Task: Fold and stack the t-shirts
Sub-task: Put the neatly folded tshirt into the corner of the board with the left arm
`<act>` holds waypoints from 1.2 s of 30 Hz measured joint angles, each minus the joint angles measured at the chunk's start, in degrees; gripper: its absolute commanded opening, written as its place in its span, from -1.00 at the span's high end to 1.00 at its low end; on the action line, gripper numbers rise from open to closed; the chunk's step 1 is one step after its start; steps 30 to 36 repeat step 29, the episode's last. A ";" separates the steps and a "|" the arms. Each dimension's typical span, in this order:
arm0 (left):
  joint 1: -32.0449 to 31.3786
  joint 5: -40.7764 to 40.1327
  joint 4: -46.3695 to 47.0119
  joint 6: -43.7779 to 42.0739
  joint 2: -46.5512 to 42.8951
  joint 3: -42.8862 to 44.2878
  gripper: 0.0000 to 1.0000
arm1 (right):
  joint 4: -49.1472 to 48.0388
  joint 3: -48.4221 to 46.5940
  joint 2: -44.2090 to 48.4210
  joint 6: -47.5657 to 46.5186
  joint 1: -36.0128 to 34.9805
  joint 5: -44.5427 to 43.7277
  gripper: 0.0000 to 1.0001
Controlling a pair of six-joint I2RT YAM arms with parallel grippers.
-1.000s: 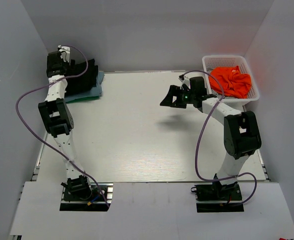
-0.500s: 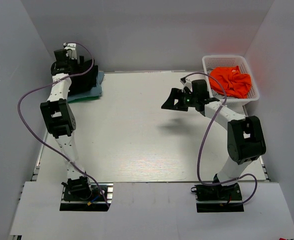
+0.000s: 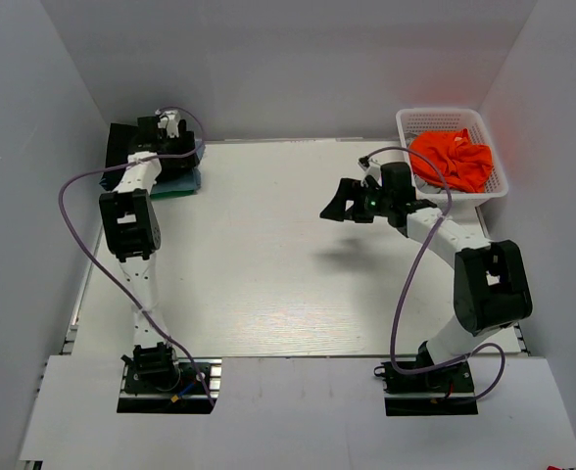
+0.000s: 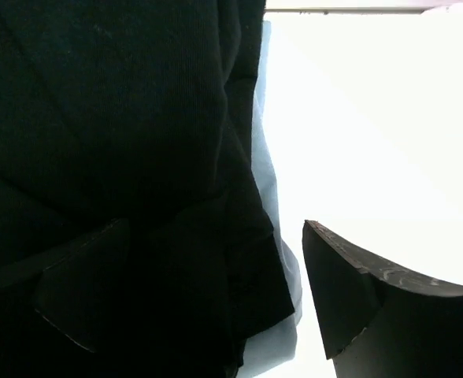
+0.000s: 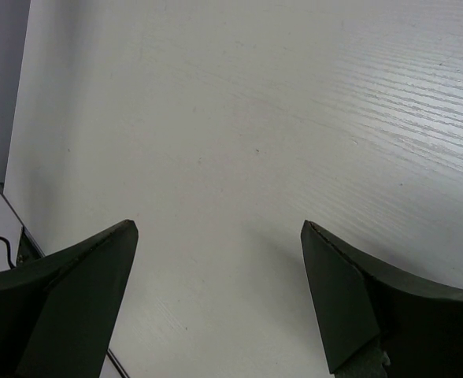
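Left gripper (image 4: 216, 224) is spread wide over the folded stack, far left of the basket (image 3: 406, 119) — black tee (image 4: 121, 118) is seen under one finger, light blue tee (image 4: 268, 181) edge between both. Right gripper (image 5: 216, 227) is spread, empty, just left of the basket — orange tee (image 3: 453, 157) is bunched inside it.

Soft, even overhead light fills the top view; the worktop (image 3: 268, 245) carries a faint sheen and 1 pale, blurred shadow under the right arm (image 3: 435, 227). The wall beside the orange t-shirt (image 3: 453, 157) stays plain grey. The left wrist view burns the worktop white and sinks the black t-shirt (image 4: 113, 157) into near-featureless dark. The right wrist view keeps the grain sharp.
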State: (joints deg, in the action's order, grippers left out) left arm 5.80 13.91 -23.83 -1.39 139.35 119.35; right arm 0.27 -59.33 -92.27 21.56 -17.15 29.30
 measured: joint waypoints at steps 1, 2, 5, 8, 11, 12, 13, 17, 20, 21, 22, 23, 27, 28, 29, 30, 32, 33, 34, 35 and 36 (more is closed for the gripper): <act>0.00 0.00 -0.17 0.15 -0.22 0.24 -1.00 | 0.00 0.02 -0.02 0.02 0.00 -0.02 -0.81; -0.09 -0.02 -0.44 0.24 -0.50 0.48 -1.00 | 0.02 0.07 -0.02 0.07 0.00 0.02 -0.81; -0.57 -0.72 -2.56 0.48 -0.92 2.19 -1.00 | -0.09 0.11 -0.02 0.09 0.00 0.46 -0.81; -1.20 -1.01 -5.01 1.38 -2.01 4.70 -1.00 | -0.15 0.13 0.31 0.11 -0.02 0.83 -0.81; -2.25 -1.09 -6.88 2.91 -7.26 4.31 -1.00 | -0.24 0.46 2.49 0.13 0.00 0.90 -0.81; -2.82 -1.27 -6.97 3.69 -10.40 3.04 -1.00 | -0.57 1.01 3.78 0.22 0.00 0.90 -0.81; -3.54 -1.27 -6.34 4.83 -14.40 0.57 -1.00 | -0.74 1.97 5.88 0.39 -0.02 0.85 -0.81; -8.63 -1.05 0.07 10.97 -37.13 -18.80 -1.00 | -2.67 7.74 14.75 0.94 0.00 0.90 -0.81; -14.82 -0.50 6.64 16.41 -56.65 -39.69 -1.00 | -3.39 13.53 21.46 1.42 0.00 0.63 -0.81; -16.90 0.09 8.00 18.12 -61.88 -45.44 -1.00 | -3.21 15.41 23.63 1.75 0.00 0.17 -0.81; -18.38 0.44 9.27 19.52 -65.94 -50.49 -1.00 | -2.89 17.00 25.44 2.03 0.00 -0.20 -0.81; -19.28 0.55 9.60 20.85 -69.42 -55.01 -1.00 | -2.60 18.51 27.36 2.32 0.00 -0.92 -0.81; -20.09 -1.36 7.37 24.22 -73.26 -63.93 -1.00 | -2.60 24.70 33.73 3.10 0.00 -2.34 -0.81; -20.26 -2.38 6.56 24.65 -72.87 -64.59 -1.00 | -2.54 26.27 35.01 3.15 0.00 -2.49 -0.81; -20.37 -3.39 5.46 24.94 -72.54 -64.81 -1.00 | -2.32 27.47 36.09 3.28 0.00 -2.73 -0.81; -20.37 -3.39 5.46 24.94 -72.54 -64.81 -1.00 | -2.32 27.47 36.09 3.28 0.00 -2.73 -0.81; -20.37 -3.39 5.46 24.94 -72.54 -64.81 -1.00 | -2.32 27.47 36.09 3.28 0.00 -2.73 -0.81; -20.37 -3.39 5.46 24.94 -72.54 -64.81 -1.00 | -2.32 27.47 36.09 3.28 0.00 -2.73 -0.81; -20.37 -3.39 5.46 24.94 -72.54 -64.81 -1.00 | -2.32 27.47 36.09 3.28 0.00 -2.73 -0.81; -20.37 -3.39 5.46 24.94 -72.54 -64.81 -1.00 | -2.32 27.47 36.09 3.28 0.00 -2.73 -0.81; -20.37 -3.39 5.46 24.94 -72.54 -64.81 -1.00 | -2.32 27.47 36.09 3.28 0.00 -2.73 -0.81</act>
